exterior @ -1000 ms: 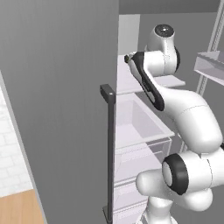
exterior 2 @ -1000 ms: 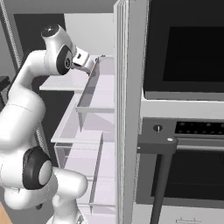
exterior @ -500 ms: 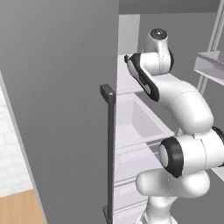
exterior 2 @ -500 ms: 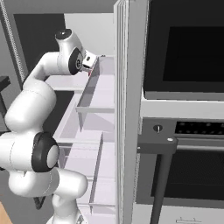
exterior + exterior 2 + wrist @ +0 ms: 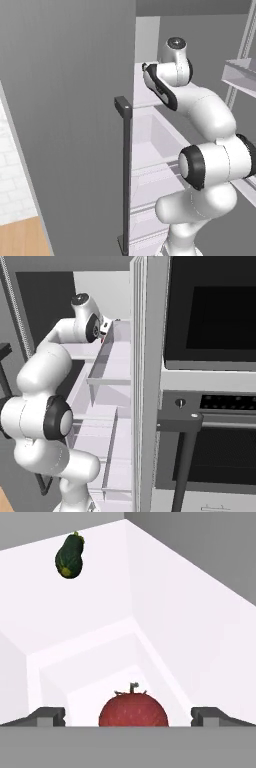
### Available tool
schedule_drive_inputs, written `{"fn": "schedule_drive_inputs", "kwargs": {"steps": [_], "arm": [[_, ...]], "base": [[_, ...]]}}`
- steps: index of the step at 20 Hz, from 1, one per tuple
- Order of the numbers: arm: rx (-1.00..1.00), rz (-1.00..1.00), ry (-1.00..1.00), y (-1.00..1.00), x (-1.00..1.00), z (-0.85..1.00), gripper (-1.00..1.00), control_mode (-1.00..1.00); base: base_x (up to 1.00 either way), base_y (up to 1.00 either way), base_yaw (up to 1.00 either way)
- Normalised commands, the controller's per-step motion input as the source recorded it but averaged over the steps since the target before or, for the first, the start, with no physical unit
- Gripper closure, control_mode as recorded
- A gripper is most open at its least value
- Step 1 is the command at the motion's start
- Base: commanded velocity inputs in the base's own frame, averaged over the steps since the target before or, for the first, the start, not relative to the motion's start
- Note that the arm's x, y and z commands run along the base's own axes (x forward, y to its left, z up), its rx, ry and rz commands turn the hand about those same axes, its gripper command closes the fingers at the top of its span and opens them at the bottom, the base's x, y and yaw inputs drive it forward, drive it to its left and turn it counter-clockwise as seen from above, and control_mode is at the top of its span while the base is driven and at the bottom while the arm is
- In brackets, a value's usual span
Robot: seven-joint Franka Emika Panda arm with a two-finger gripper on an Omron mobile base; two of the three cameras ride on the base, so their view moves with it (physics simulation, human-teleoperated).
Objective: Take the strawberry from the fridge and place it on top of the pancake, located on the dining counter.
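Hand view: the strawberry (image 5: 133, 708) is seen low in the picture, red, with a small stalk on its top, lying on a see-through shelf (image 5: 100, 657) of the fridge (image 5: 70, 125). It sits between the two dark fingertips (image 5: 46, 715) of the gripper (image 5: 131, 716), which are spread wide apart, one to each side of the berry, with a clear gap left on both sides. No contact between the tips and the berry is seen. Well ahead of the gripper and off to its left, a dark green, pear-shaped fruit (image 5: 69, 555) with a yellowish patch rests on the same white interior. The white walls of the drawers below show through the shelf.

In the left base view the white arm (image 5: 210, 145) is bent, and its hand is reached into the fridge past the edge of the open grey door, whose dark bar handle (image 5: 126, 175) stands in front. In the right base view the hand is placed at the level of an upper shelf, beside the white door bins (image 5: 112, 391), and a black built-in oven (image 5: 215, 381) is seen to the right of the fridge.
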Motion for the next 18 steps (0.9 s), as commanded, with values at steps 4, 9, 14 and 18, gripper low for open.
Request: {"fn": "schedule_drive_inputs", "kwargs": {"steps": [4, 9, 14, 18], "arm": [[0.0, 0.0, 0.0, -0.07, 0.31, -0.01, -1.0, -1.0], [0.0, 0.0, 0.0, -0.02, 0.29, -0.02, -1.0, -1.0], [0.0, 0.0, 0.0, -0.01, 0.16, -0.06, -1.0, -1.0], [0.0, 0.0, 0.0, -0.01, -0.19, -0.08, -1.0, -1.0]], "base": [[0.0, 0.0, 0.0], [0.0, 0.0, 0.0], [0.0, 0.0, 0.0], [0.0, 0.0, 0.0]]}}
